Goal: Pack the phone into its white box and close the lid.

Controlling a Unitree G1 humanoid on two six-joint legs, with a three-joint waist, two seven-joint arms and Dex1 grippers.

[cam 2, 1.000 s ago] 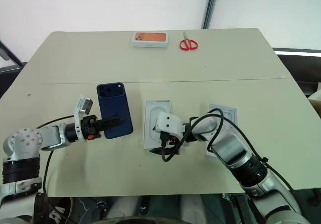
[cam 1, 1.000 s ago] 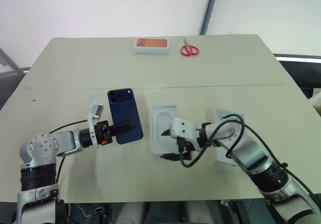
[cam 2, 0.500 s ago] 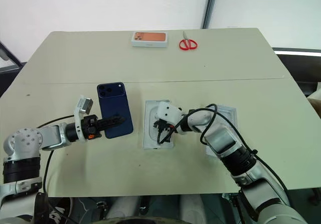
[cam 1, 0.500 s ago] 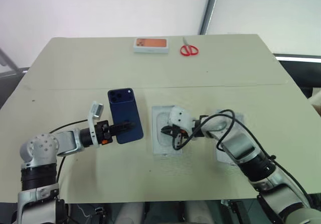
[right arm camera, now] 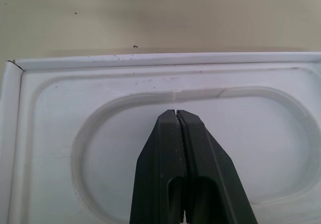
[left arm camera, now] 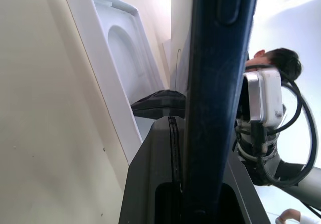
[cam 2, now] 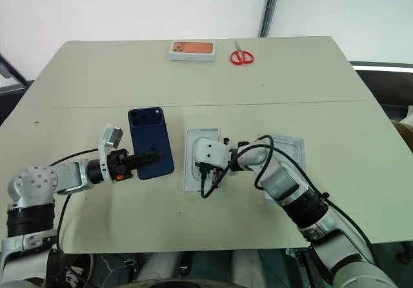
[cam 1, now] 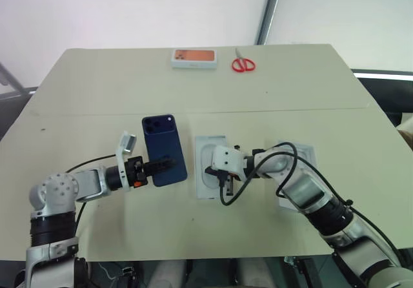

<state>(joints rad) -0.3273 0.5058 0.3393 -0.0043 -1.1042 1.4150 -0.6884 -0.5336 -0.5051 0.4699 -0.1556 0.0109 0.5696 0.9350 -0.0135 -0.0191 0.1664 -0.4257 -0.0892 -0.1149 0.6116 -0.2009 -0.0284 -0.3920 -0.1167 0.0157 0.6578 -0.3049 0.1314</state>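
My left gripper (cam 1: 161,165) is shut on the lower edge of the phone (cam 1: 163,147), a dark navy smartphone. It holds the phone above the table with the camera cluster at the far end, and the phone's edge (left arm camera: 215,83) stands between the fingers. To the phone's right lies the white box (cam 1: 201,147), with a white moulded insert and an oval recess (right arm camera: 125,148) inside. My right gripper (right arm camera: 176,112) is shut and empty, its tips over that recess (cam 1: 212,170). I cannot tell whether they touch it. The lid (cam 1: 302,154) lies further right, inside up, partly hidden by my right arm.
At the table's far edge are a white box with an orange picture (cam 1: 193,57) and red scissors (cam 1: 243,64). A black cable (cam 1: 255,175) loops from my right wrist over the table. A seam (cam 1: 271,111) crosses the tabletop.
My right gripper has gone from open to shut and moved from the box's near edge to over its recess. The left arm and the phone have moved slightly to the right.
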